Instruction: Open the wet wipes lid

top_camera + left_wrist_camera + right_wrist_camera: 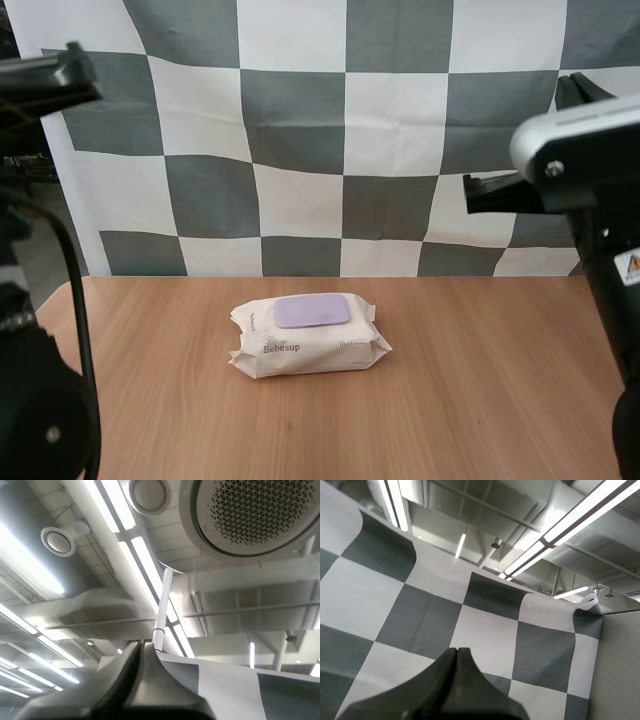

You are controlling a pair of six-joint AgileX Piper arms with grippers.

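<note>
**Both grippers shut and raised, wipes pack lying untouched on the tabletop**

Nearest in the high view, the left arm (40, 400) rises at one edge and the right arm (600, 170) at the other, both held well above the wood. In the left wrist view, the left gripper (140, 645) has its fingers (117, 680) pressed together into one dark wedge, with nothing between them. The right gripper (456, 651) looks the same in its own wrist view: fingers (435, 687) closed flat against each other, gripping nothing.

Farther out, between the two arms, the wooden tabletop (480, 380) carries a cream pack of wet wipes (310, 350) (printed "Bebesup" on its near side). It lies flat, well apart from either arm. Its lilac lid (312, 311) sits on the top face, closed flush.
</note>
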